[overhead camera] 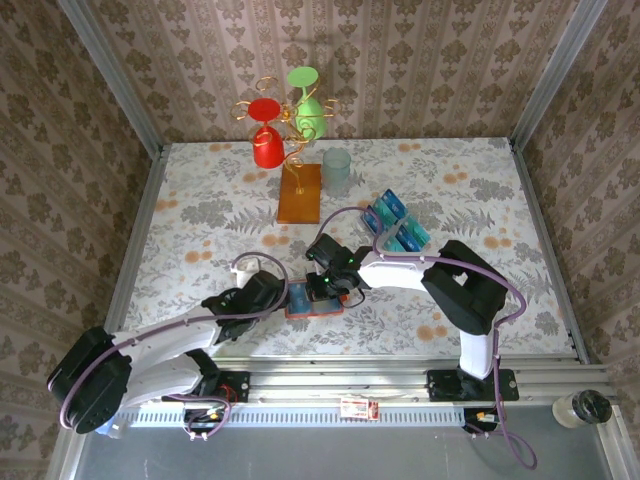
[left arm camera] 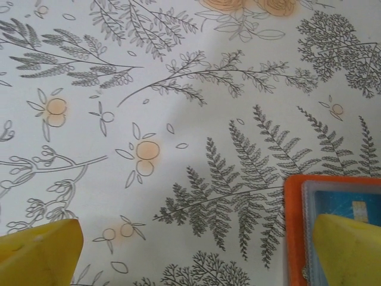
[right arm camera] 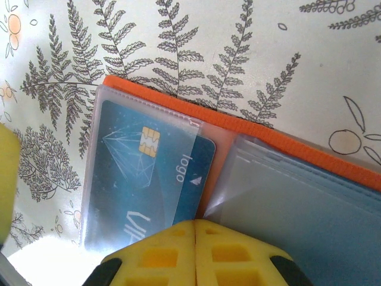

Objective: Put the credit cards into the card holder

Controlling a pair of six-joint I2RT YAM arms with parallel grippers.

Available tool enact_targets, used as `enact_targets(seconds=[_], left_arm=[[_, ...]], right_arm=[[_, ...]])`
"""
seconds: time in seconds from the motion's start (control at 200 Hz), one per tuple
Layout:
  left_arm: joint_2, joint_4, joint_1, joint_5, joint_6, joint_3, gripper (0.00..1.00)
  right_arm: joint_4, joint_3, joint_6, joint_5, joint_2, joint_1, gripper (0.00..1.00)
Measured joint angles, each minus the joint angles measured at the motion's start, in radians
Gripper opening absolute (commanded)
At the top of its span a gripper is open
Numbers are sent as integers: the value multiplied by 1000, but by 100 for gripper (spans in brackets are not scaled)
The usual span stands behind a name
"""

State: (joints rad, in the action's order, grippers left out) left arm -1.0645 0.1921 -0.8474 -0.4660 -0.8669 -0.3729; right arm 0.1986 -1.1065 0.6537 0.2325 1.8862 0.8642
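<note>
A credit card [right arm camera: 149, 173] lies partly sleeved in the open card holder [right arm camera: 238, 128]. It should be pushed squarely home by the closed right gripper [right arm camera: 195, 225], the holder being steadied by the spread left gripper [left arm camera: 196, 253].

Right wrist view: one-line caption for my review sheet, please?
Shut right gripper beside a teal card partly tucked into a clear sleeve of the open orange card holder.

The right end effector [right arm camera: 195, 229] hides the lower edge of the credit card [right arm camera: 137, 179].
</note>
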Motion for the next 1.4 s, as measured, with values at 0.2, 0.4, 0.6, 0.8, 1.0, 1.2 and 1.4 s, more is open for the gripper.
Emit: enact_targets(seconds=[0.2, 0.4, 0.6, 0.8, 1.0, 1.2, 1.4], left_arm=[[-8, 4, 11, 19, 0, 11, 100], [-68, -11, 11, 40, 0, 22, 100], [-95, -26, 11, 32, 0, 22, 100], [-100, -29, 11, 28, 0, 22, 100], [-101, -31, 11, 27, 0, 22, 100], [-101, -35, 11, 25, 0, 22, 100], [-109, -39, 11, 22, 3, 22, 100]], right_arm=[[11, 0, -3, -13, -9, 1, 8], [23, 0, -4, -32, -47, 1, 8], [23, 0, -4, -42, -54, 12, 7], [23, 0, -3, -42, -54, 24, 7], [21, 3, -3, -42, -53, 24, 7], [19, 10, 0, -42, -51, 24, 7], [12, 12, 4, -41, -32, 24, 7]])
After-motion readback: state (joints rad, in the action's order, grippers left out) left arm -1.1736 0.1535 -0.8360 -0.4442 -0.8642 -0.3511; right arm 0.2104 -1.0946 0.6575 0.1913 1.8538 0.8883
